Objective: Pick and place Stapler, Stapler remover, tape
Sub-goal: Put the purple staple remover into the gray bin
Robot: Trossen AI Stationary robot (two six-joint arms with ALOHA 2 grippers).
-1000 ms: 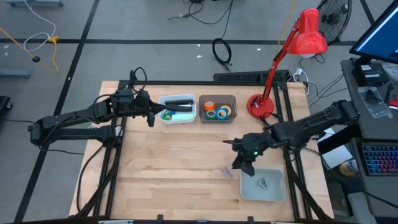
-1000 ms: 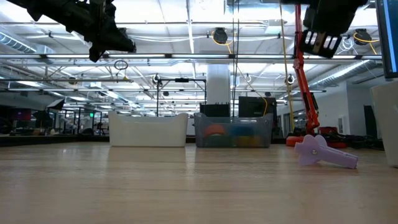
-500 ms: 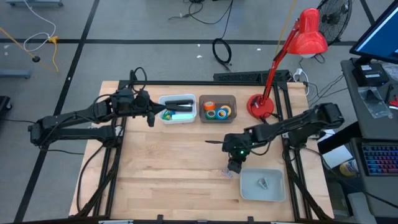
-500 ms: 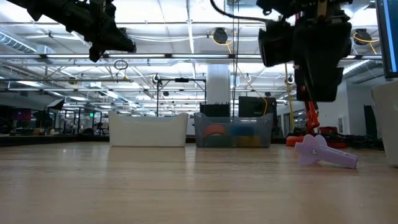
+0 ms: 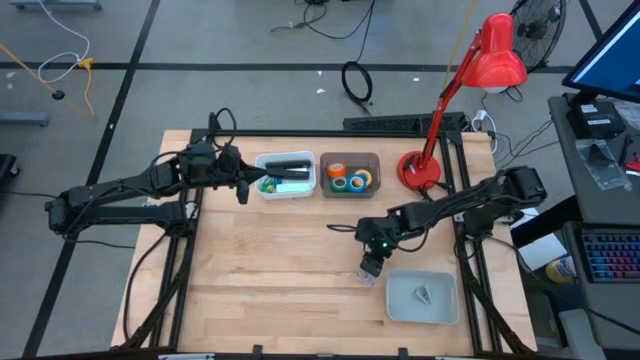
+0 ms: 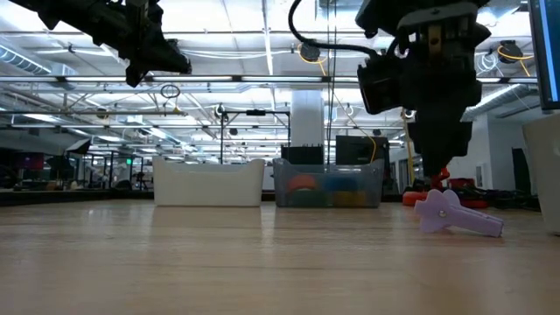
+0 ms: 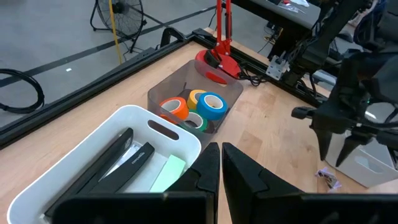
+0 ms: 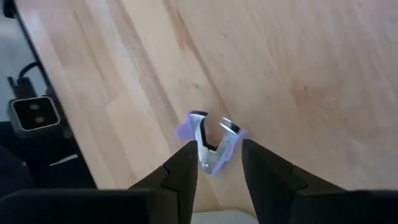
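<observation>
- R gripper [image 5: 371, 267] hangs over the stapler remover [image 5: 366, 277], near the front-right of the table [image 5: 270, 280]. Fingers part open, nothing held. In the R wrist view the lilac remover [image 8: 211, 143] sits between and just past the two fingertips, lined up w/ the gap.
- Remover lies flat on the wood, just beside the grey tray [image 5: 440, 310], not in it. Tray already has a small grey item [image 5: 422, 294]; can't tell what it is from above.
- L gripper [image 5: 243, 187] waits by the white bin [image 5: 262, 160], fingers shut, empty.
- Stapler [image 7: 109, 155]: dark, lying in the white bin w/ a green block [image 7: 166, 172] next to it.
- Tape [image 5: 350, 178]: rolls sit in the clear bin [image 5: 374, 158]; orange, yellow, blue & green show in the L wrist view.
- Red lamp [image 5: 497, 50] stands at the back-right corner.
- Risks, as I judge:
  - Remover is small & low. If the fingers come down off-centre, one tip could land on it and flick it toward the tray or the table edge.
  - Gap looks only a bit wider than the remover, prob. little margin.
  - Closing too high would pinch only the thin wings, so it could twist or slip out on lift.
  - Pressing down too far would jam the tips into the wood.
</observation>
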